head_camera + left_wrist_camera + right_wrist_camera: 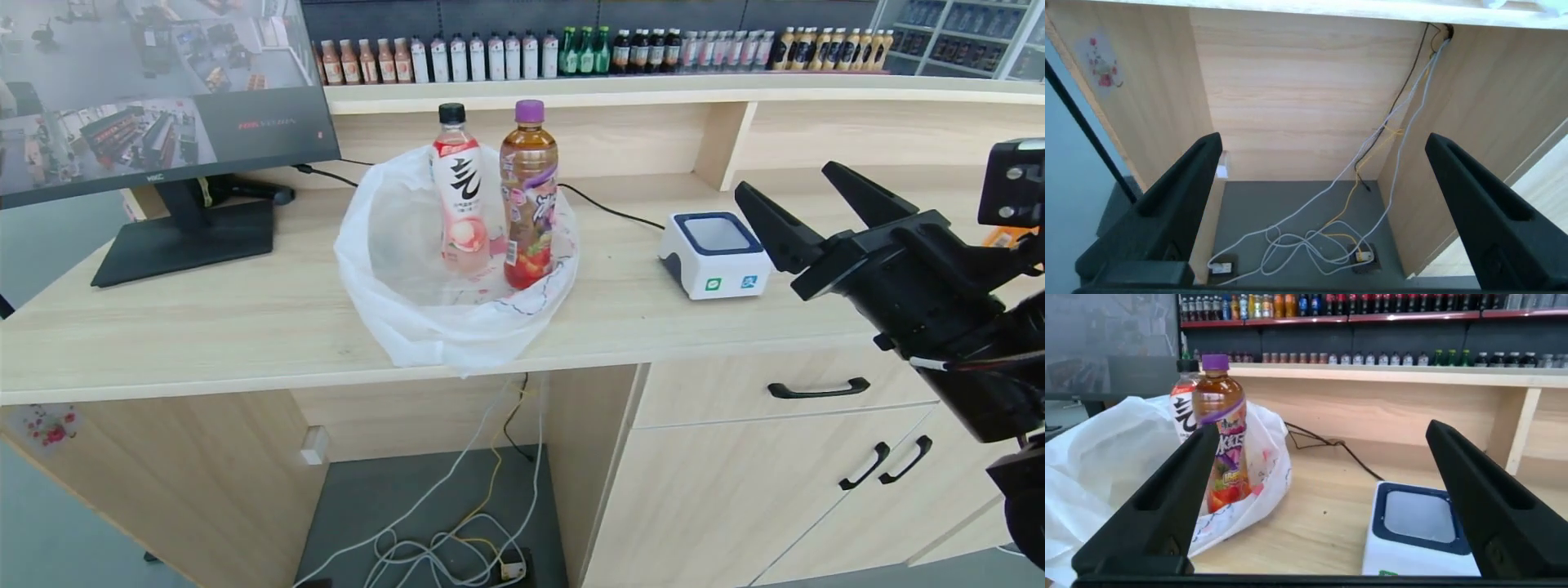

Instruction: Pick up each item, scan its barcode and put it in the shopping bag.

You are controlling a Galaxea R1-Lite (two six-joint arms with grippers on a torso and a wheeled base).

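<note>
Bag (384,278): pink bottle (459,196), brown bottle (529,196) upright inside.
Scanner (714,253): right of bag.
Right gripper (784,178): spread wide, empty.
Left gripper (1323,143): spread wide, empty.

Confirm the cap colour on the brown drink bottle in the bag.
Purple cap on the brown bottle; it shows clearest in the head view.

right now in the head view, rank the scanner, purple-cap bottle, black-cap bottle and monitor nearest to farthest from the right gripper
1. scanner: on the counter, just left of the right gripper.
2. purple-cap bottle: upright in the shopping bag, on its right side.
3. black-cap bottle: in the bag too, next to it on the left.
4. monitor: far left end of the counter.
</note>
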